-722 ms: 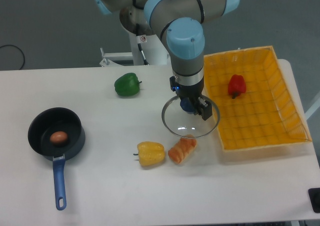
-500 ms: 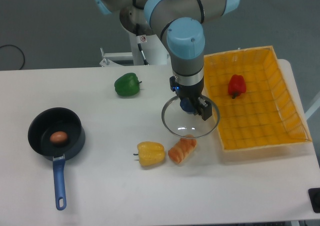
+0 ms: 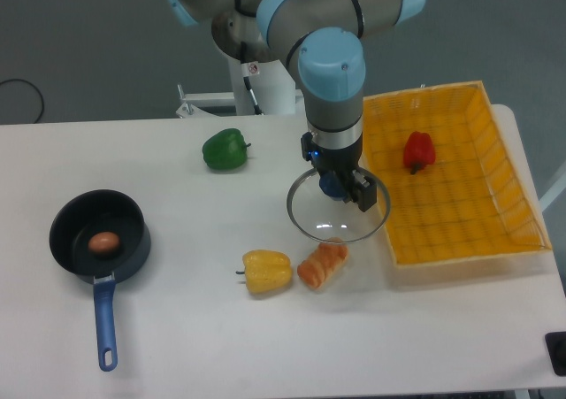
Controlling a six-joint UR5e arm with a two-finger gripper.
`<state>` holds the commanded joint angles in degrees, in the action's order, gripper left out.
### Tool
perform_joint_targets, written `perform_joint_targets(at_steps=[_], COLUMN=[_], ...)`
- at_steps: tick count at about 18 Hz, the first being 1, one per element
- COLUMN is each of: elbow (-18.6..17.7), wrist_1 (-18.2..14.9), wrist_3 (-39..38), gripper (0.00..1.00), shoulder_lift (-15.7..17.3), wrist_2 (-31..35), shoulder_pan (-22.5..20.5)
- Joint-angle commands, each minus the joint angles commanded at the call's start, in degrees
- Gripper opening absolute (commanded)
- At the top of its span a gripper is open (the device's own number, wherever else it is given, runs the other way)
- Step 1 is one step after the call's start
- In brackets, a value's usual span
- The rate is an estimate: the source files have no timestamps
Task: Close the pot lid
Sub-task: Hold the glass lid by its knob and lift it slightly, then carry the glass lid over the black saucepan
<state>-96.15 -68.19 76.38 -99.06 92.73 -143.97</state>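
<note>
The pot (image 3: 97, 236) is a small black pan with a long blue handle at the table's left, with a brown egg (image 3: 104, 241) inside it. The lid (image 3: 338, 209), a clear glass disc with a metal rim, is at the table's middle right, next to the orange basket. My gripper (image 3: 340, 187) points straight down over the lid's centre and is shut on its blue knob. The lid is far to the right of the pot.
An orange mesh basket (image 3: 495, 231) at the right holds a red pepper (image 3: 418, 150). A green pepper (image 3: 225, 149) lies behind the lid to the left. A yellow pepper (image 3: 267, 272) and an orange food piece (image 3: 322, 264) lie just in front of the lid.
The arm and the lid have shifted very slightly to the right. Nothing else has moved.
</note>
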Motion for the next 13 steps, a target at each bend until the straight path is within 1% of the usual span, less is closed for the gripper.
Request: perform_joint_targets(at_steps=[2,4,8,13], elbow=[0.00,0.00,0.00,0.17], wrist_1=[-1.67,-2.56,-2.74,-2.56], wrist_3=[-0.53,-2.63,-8.69,-18.26], gripper=[0.59,0.59,0.59,0.59], shoulder_lift=[1.23,1.85,2.03,1.59], wrist_2=[-0.61,-1.06,-0.97,-1.06], shoulder_pan=[0.53,2.28,7.37,14.31])
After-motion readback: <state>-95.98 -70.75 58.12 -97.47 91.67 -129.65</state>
